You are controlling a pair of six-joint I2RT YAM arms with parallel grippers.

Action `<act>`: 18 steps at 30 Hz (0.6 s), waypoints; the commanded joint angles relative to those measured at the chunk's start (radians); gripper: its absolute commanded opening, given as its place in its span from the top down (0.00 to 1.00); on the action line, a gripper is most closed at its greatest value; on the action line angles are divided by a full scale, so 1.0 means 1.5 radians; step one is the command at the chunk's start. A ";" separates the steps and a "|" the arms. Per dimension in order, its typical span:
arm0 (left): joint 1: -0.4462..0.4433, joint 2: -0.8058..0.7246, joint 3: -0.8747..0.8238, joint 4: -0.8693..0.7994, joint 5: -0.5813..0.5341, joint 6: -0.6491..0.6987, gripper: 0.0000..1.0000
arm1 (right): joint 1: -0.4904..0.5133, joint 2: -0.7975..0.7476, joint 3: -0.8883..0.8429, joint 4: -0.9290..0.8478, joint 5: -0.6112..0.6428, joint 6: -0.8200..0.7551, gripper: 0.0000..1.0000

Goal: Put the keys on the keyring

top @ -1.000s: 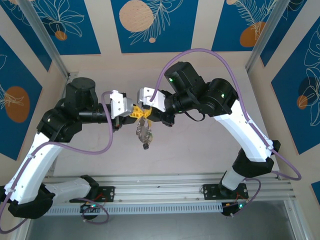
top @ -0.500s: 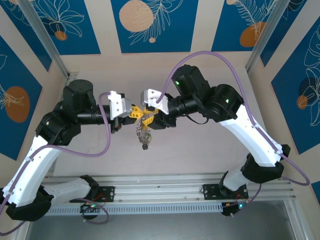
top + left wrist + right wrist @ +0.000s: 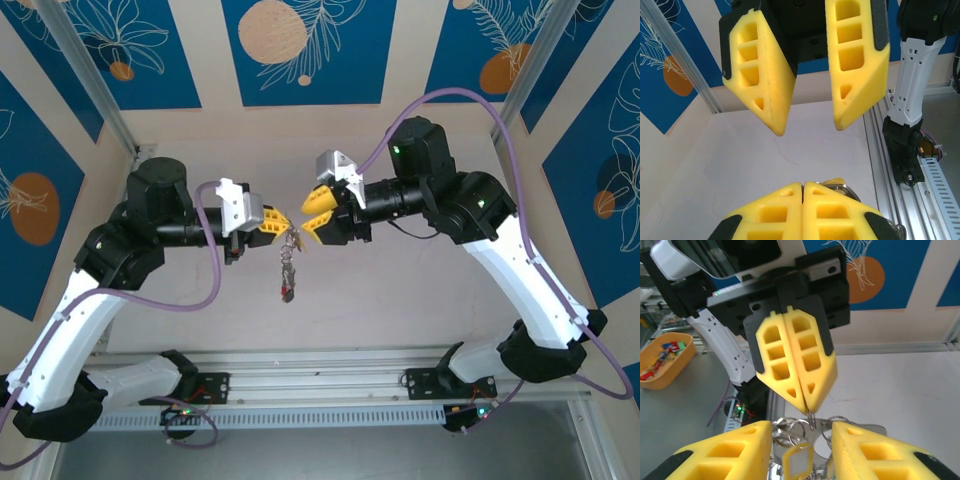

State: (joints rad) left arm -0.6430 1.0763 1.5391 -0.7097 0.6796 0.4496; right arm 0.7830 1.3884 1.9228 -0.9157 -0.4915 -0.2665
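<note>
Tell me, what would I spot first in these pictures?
In the middle, the bright yellow left end effector pinches a keyring that dangles over the table. The right end effector, yellow too, faces it with its fingers open.

Keyring (image 3: pixel 287 262) hangs straight down in mid-air, its top pinched in my left gripper (image 3: pixel 284 222) tips. From the top cam it's a slim dangling bunch, grey metal w/ a dark bit at the bottom. On the right wrist cam, its thin grey wire runs up into those closed yellow tips. Small steel rings (image 3: pixel 790 430) crowd just below. A yellow frame-shaped tag (image 3: pixel 797 458) hangs near them, between my right gripper (image 3: pixel 802 445) fingers, which stand apart, touching neither afaict. Keys: can't tell the tiny set apart in that bunch.
</note>
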 commanded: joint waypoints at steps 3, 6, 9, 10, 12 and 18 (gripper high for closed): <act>-0.006 -0.019 -0.015 0.064 0.027 -0.020 1.00 | -0.003 0.025 -0.003 0.001 -0.059 0.029 0.65; -0.004 -0.026 -0.022 0.073 0.025 -0.024 1.00 | -0.006 0.032 -0.007 -0.008 -0.062 0.034 0.67; -0.004 -0.031 -0.025 0.079 0.025 -0.026 1.00 | -0.009 0.027 -0.023 -0.003 -0.068 0.042 0.67; -0.004 -0.031 -0.025 0.081 0.025 -0.026 1.00 | -0.010 0.026 -0.029 -0.005 -0.071 0.043 0.67; -0.005 -0.032 -0.025 0.084 0.025 -0.029 1.00 | -0.014 0.022 -0.044 -0.002 -0.079 0.049 0.68; -0.005 -0.031 -0.024 0.092 0.032 -0.034 1.00 | -0.024 0.008 -0.087 0.029 -0.108 0.073 0.71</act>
State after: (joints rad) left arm -0.6430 1.0462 1.5002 -0.6426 0.6830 0.4171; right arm 0.7521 1.4288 1.8103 -0.8875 -0.6079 -0.1886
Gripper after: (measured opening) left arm 0.053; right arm 0.292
